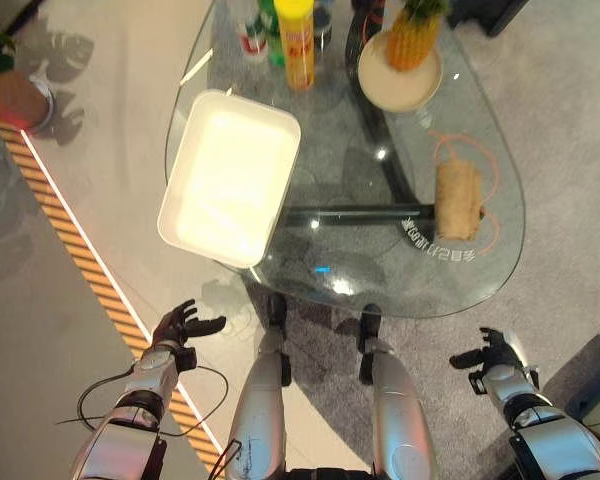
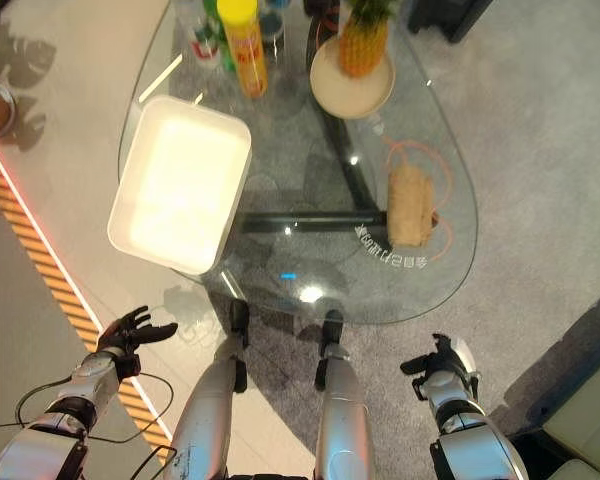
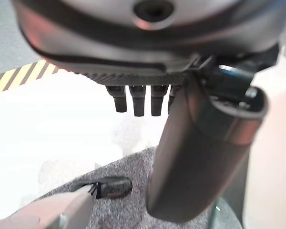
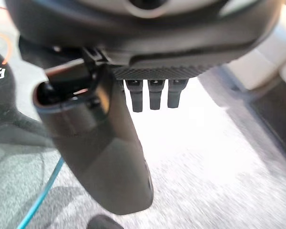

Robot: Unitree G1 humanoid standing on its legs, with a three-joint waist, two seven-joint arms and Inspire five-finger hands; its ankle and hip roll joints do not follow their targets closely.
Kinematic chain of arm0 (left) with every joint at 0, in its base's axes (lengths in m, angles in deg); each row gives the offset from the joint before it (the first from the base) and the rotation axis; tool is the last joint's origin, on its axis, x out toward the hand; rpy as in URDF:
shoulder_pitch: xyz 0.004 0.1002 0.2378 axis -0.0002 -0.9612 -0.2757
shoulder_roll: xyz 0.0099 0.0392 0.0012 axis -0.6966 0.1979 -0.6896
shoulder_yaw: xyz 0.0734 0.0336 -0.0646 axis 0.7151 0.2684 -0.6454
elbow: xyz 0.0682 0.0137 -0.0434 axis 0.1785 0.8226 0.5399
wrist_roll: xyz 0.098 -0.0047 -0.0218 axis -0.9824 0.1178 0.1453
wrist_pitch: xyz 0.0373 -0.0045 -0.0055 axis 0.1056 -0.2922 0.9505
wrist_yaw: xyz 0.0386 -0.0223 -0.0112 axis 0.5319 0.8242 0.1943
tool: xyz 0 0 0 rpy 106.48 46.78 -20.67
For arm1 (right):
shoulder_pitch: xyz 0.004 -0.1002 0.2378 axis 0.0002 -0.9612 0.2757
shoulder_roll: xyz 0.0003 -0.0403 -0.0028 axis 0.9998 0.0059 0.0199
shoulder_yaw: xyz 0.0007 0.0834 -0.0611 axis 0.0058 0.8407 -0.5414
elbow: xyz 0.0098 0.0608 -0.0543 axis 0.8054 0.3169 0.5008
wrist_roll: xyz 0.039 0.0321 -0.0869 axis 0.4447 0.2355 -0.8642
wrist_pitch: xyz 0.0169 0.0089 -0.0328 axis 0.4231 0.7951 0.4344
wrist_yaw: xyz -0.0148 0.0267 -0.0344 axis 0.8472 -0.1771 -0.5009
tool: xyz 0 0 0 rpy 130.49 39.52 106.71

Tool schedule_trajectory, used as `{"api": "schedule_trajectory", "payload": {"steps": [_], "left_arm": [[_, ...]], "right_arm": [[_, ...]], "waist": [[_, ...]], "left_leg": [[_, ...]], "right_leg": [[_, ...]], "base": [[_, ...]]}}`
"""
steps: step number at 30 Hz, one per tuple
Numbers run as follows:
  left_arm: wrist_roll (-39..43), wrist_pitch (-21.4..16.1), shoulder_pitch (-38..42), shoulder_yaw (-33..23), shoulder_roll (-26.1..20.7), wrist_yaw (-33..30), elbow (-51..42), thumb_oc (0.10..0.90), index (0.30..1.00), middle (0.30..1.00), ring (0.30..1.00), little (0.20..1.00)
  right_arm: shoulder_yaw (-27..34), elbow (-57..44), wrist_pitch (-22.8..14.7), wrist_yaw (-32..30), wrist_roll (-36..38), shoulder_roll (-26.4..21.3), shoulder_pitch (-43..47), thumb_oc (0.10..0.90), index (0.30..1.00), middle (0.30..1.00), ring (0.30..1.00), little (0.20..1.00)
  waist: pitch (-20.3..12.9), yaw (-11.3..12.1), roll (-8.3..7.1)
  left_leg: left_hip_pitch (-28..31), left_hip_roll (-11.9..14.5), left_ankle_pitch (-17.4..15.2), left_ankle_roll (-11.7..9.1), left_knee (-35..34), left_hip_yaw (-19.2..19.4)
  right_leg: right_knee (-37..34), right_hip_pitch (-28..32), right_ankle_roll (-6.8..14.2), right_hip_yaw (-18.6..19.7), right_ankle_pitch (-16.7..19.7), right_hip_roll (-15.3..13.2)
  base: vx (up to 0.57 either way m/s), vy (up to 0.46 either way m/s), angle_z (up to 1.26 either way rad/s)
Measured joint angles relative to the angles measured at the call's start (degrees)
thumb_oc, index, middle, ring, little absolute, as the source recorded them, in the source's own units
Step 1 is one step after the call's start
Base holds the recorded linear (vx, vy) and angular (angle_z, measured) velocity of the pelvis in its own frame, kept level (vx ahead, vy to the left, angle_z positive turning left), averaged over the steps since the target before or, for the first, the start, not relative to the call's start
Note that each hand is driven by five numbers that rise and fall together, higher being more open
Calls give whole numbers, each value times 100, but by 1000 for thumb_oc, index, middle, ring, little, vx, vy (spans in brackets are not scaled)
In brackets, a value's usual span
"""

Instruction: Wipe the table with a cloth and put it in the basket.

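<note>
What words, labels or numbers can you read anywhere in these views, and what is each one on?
On the glass table, white lettering beside the rolled cloth: upside down from here and too blurred to read.
On the yellow bottle, a printed label: too small to read.
On the small bottle near it, a red and white label: too small to read.
Nothing is clear enough to quote.

You had both arms low and spread apart. Your left hand hung with fingers relaxed and parted, holding nothing. Your right hand matched it, fingers straight, thumb standing clear, also holding nothing.
</note>
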Motion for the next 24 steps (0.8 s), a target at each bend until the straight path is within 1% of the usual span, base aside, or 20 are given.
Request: {"api": "schedule_trajectory", "payload": {"steps": [2, 6, 10, 15, 19, 24], "left_arm": [[104, -7, -42, 4, -2, -10, 14, 800, 900, 900, 900, 900], [210, -22, -66, 5, 3, -23, -15, 800, 900, 900, 900, 900], [240, -70, -48, 3, 4, -31, -35, 800, 900, 900, 900, 900], [364, -151, -43, 3, 9, -48, -43, 800, 900, 900, 900, 900], [411, -153, -36, 5, 15, -103, -152, 800, 900, 900, 900, 900], [416, -156, -36, 5, 11, -117, -177, 800, 900, 900, 900, 900]], "right_arm": [[2, -18, -184, -250, -3, -44, 62, 800, 900, 900, 900, 900], [3, -42, -288, -582, -3, -98, 68, 800, 900, 900, 900, 900], [2, 6, -298, -641, -3, -115, 53, 800, 900, 900, 900, 900], [2, 3, -364, -664, -3, -116, 67, 800, 900, 900, 900, 900], [1, -3, -446, -683, -5, -118, 116, 800, 900, 900, 900, 900], [0, -5, -454, -683, -5, -123, 177, 800, 900, 900, 900, 900]], "waist": [[-6, -4, 20], [-11, -15, 45], [-12, -29, 76], [-7, -7, 132], [-9, -7, 136], [-9, 9, 137]], "left_leg": [[-157, 22, -100, -37, 202, -35], [-449, 60, -105, -37, 352, -75], [-672, 66, -112, -40, 489, -88], [-804, 69, -139, -47, 583, -130], [-921, 54, -182, -56, 724, -139], [-948, 76, -226, -68, 793, -154]], "right_leg": [[256, -194, -52, 20, -146, 3], [417, -501, -76, 18, -145, 0], [552, -720, -103, 28, -153, -2], [629, -839, -138, 26, -175, -1], [775, -945, -152, 24, -239, -9], [841, -965, -169, 8, -274, -8]], "base": [[-59, -20, -2], [-64, -4, -3], [-45, -4, -1], [0, 0, 0], [3, -3, 2], [0, 0, 0]]}}
